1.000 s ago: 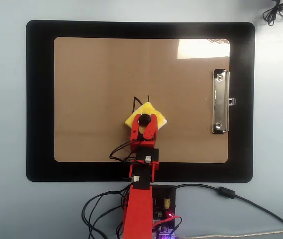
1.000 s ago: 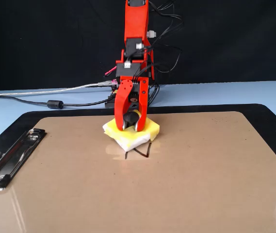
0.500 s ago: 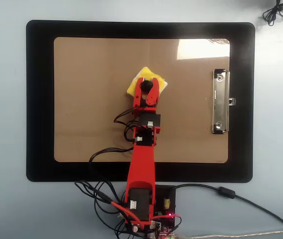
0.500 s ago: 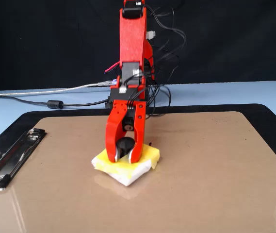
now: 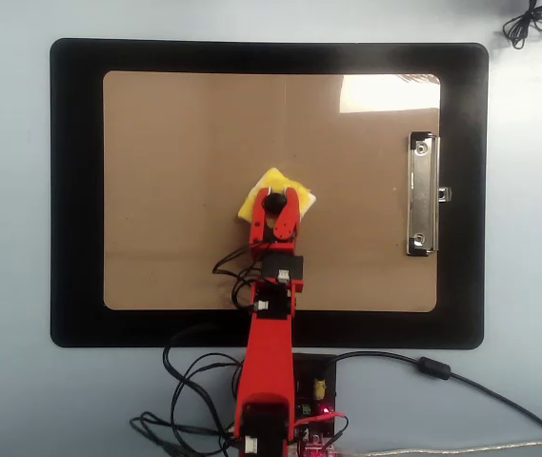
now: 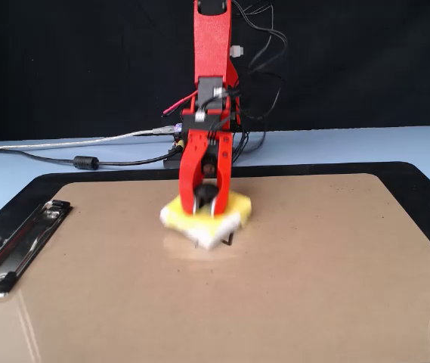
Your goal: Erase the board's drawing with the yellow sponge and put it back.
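The large brown hardboard clipboard (image 5: 185, 171) lies flat on a bigger black mat (image 5: 75, 190), which rests on the pale blue bench (image 5: 9, 228). In the overhead view the board's silver metal clip (image 5: 424, 194) sits at the right short edge; in the fixed view it appears at lower left (image 6: 20, 243).

The small square yellow sponge with a white edge (image 5: 257, 193) lies flat on the board, slightly above frame centre in the overhead view and turned so its corners point up and down the frame. In the fixed view it sits just left of centre (image 6: 233, 207). The orange-red gripper (image 5: 274, 215) comes down onto it from the lower edge of the overhead frame, its two jaws pinching the round black knob (image 5: 273, 202) at the sponge's centre.

Of the drawing, only a short thin black marker stroke (image 6: 230, 240) shows, at the sponge's near right edge in the fixed view; the rest is hidden beneath the sponge. The gripper is slightly blurred in the fixed view.
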You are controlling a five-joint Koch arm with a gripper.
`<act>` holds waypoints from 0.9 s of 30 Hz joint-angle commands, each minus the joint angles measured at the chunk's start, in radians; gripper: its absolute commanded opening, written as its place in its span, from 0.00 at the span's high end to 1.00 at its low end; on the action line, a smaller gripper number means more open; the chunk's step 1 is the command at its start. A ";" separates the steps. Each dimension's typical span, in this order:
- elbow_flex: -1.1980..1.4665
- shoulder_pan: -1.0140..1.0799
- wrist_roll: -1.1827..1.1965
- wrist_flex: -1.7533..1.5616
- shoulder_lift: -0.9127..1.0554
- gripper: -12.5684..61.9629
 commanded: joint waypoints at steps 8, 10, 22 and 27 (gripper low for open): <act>0.026 -0.087 -0.069 -0.021 -0.012 0.94; 0.181 -0.147 -0.117 -0.015 0.141 0.94; 0.023 -0.219 -0.149 -0.021 -0.054 0.94; -0.057 -0.150 -0.144 -0.020 -0.127 0.94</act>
